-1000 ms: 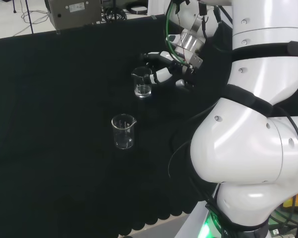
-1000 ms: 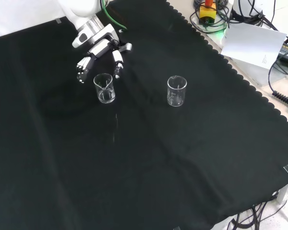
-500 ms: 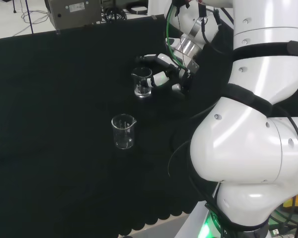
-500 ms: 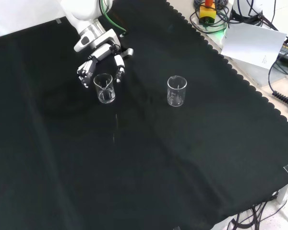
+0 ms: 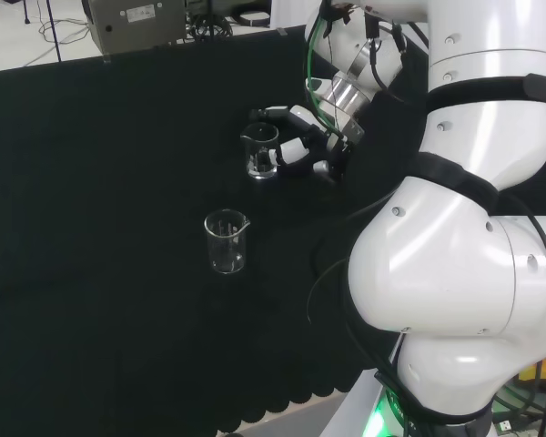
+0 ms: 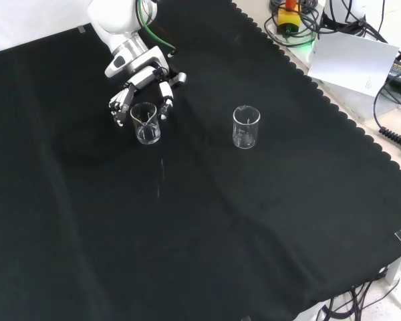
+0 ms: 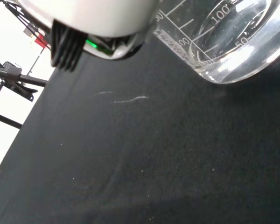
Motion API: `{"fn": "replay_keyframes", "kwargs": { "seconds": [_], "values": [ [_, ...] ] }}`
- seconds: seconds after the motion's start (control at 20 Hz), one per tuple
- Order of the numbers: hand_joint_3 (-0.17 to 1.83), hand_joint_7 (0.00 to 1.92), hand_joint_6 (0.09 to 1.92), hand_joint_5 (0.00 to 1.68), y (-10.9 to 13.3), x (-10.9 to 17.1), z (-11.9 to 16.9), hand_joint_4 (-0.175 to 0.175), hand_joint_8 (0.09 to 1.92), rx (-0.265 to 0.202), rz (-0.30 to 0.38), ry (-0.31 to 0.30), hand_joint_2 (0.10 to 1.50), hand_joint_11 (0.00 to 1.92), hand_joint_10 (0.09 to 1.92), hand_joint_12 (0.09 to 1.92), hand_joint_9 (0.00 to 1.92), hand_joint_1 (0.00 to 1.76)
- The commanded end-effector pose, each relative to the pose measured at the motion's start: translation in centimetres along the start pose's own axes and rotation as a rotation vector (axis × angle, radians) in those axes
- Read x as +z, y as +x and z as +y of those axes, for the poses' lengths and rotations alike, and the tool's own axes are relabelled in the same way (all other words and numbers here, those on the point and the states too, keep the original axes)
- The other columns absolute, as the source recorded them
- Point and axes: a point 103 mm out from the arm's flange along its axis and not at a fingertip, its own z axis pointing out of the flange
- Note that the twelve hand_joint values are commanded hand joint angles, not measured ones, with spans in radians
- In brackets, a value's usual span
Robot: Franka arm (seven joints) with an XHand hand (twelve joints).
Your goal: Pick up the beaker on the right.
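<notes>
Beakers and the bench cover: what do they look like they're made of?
Both beakers, the one by the hand and the other one, look like clear glass or clear plastic, glossy: the cloth shows through them, and the wrist view shows bright glints and white printed graduations. Which of the two, I can't tell. The bench cover looks like matte black woven cloth with a scalloped edge.

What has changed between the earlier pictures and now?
The hand has moved closer to the beaker on the left in the front view, and its fingers now reach along both sides of it; contact is unclear. Both this beaker and the other beaker stayed upright in their places on the black cloth.
</notes>
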Motion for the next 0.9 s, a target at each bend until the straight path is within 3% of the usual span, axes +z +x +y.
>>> {"fn": "replay_keyframes", "kwargs": {
  "seconds": [0.05,0.9],
  "values": [
    [0.74,0.30,0.09,0.51,0.2,0.5,0.3,-0.021,0.68,-0.009,0.030,-0.007,0.48,0.07,0.60,1.39,0.45,1.04],
    [0.76,0.33,0.09,0.51,-0.5,1.5,1.0,-0.028,0.69,0.013,0.103,0.000,0.47,0.08,0.61,1.39,0.49,1.00]
  ]
}}
